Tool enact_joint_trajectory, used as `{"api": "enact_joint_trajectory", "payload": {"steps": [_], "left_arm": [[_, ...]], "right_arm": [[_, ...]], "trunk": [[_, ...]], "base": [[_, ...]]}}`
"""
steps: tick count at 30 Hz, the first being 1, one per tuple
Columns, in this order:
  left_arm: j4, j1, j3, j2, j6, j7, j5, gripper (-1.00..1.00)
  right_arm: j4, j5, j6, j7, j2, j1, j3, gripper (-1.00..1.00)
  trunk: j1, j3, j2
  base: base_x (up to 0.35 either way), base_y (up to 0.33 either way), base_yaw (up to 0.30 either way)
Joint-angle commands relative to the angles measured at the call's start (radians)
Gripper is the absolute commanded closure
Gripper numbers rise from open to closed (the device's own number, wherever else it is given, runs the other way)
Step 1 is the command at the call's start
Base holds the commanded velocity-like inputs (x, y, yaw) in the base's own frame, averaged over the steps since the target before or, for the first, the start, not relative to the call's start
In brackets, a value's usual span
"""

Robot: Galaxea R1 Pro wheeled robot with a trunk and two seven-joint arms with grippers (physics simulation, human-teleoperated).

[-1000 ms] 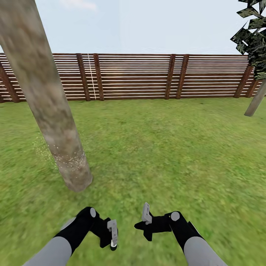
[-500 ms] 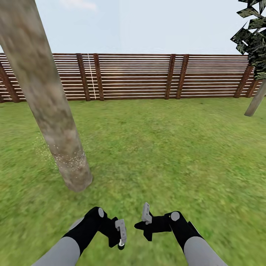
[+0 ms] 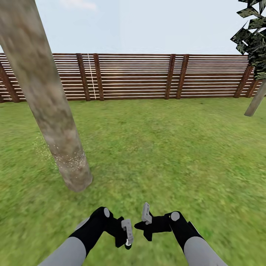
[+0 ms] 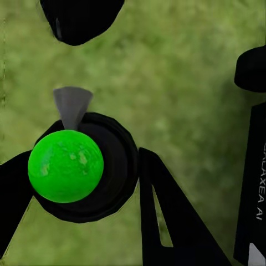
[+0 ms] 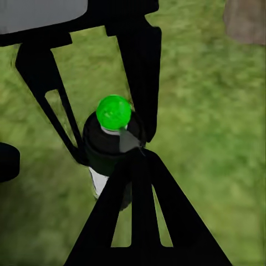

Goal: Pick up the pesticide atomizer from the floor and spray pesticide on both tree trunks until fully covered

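Observation:
The pesticide atomizer (image 4: 83, 166), a small dark bottle with a bright green ball on top, sits between the fingers of my left gripper (image 4: 77, 174), which is shut on it. The right wrist view shows the same atomizer (image 5: 113, 133) held from both sides by the left gripper's black fingers (image 5: 138, 72). My right gripper (image 5: 136, 152) has its fingers together, tips just beside the bottle's grey nozzle. In the head view both grippers hang low over the grass, left gripper (image 3: 126, 238) close beside the right gripper (image 3: 146, 221). A thick tree trunk (image 3: 55, 122) leans at the left, with white specks around its base.
Grass lawn (image 3: 166, 147) stretches ahead to a brown slatted fence (image 3: 136, 75). At the far right a thinner leaning trunk (image 3: 255, 101) stands under dark blocky leaves (image 3: 253, 33). The near trunk's base (image 5: 246, 19) shows in the right wrist view.
My left arm has moved to the right with the atomizer, closing in beside the right gripper. The right arm and the camera have stayed still.

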Motion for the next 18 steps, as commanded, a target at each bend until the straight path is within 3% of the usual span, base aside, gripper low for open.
{"api": "enact_joint_trajectory", "payload": {"steps": [1,18], "left_arm": [[-0.002,0.000,-0.001,-0.001,0.011,0.011,0.000,1.00],[-0.011,0.000,-0.001,-0.023,0.010,0.033,0.006,1.00]], "right_arm": [[-0.001,0.008,-0.004,0.005,0.001,-0.001,-0.008,1.00],[-0.001,0.008,-0.004,0.005,0.001,-0.001,-0.008,1.00]], "trunk": [[0.000,-0.001,0.000],[0.000,-0.001,0.000]], "base": [[0.000,0.000,0.000],[0.000,0.000,0.000]]}}
